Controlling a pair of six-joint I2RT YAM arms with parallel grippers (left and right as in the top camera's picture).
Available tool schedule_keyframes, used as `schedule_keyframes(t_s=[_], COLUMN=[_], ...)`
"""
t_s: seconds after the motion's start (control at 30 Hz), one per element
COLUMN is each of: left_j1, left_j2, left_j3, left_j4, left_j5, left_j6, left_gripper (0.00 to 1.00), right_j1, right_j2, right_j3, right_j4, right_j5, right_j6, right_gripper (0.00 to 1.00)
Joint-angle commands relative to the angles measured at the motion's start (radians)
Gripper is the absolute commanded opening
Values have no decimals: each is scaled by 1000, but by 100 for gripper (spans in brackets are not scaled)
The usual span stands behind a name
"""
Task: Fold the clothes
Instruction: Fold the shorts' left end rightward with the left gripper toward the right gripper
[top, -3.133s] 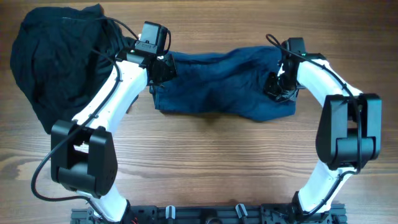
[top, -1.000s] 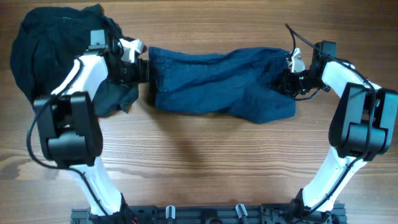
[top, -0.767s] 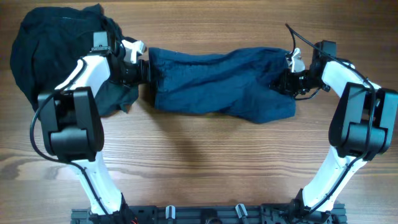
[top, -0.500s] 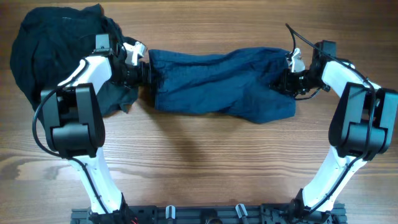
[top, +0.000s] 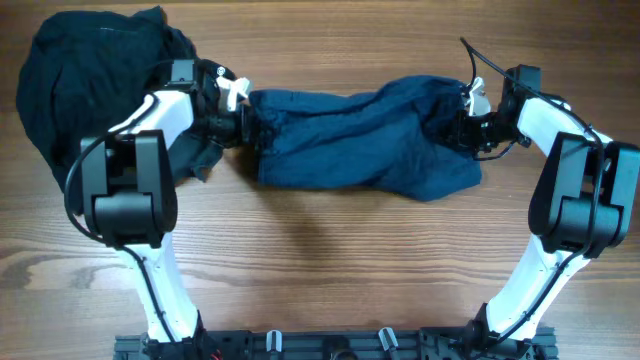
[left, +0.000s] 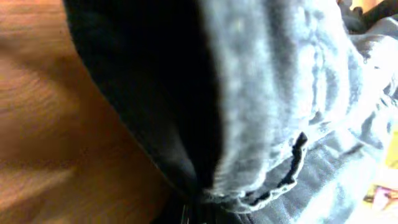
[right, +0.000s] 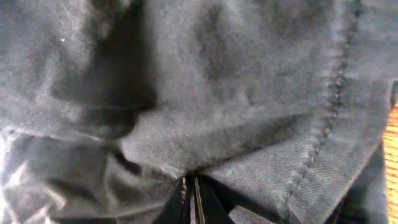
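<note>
A blue garment lies stretched across the table's middle, bunched and wrinkled. My left gripper is shut on its left end; the left wrist view shows its hemmed edge pinched at the jaws. My right gripper is shut on its right end; the right wrist view shows a fold of the fabric clamped between the fingertips. Both ends look slightly lifted.
A pile of dark clothes lies at the far left, just behind my left arm. The wooden table stretches in front of the garment.
My left gripper has moved down to the garment's left end. The right gripper has stayed where it was, still holding the right end.
</note>
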Motion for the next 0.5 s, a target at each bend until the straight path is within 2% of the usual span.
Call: schedule_keyframes(t_s=[0.0,0.1,0.27,0.47], left_j1=[69,77,7,-174], left_j2=[-43,-107,-207,-310], left_j3=[-5,-5,-4,-4], left_j4=[-44,-58,-55,21], left_j5=[27,27,26,-107], left_j6=[-13,-14,-17,-171], left_gripper=[4,4,4,4], right_j1=[3,3,3,7], right_j2=[48,48,48,48], right_j3=[-5,-5,-5,-5], right_j4=[-4,-3,-5,-5], right_j5=[53,53,53,53], right_j6=[7,8,8,16], right_gripper=[4,5,4,4])
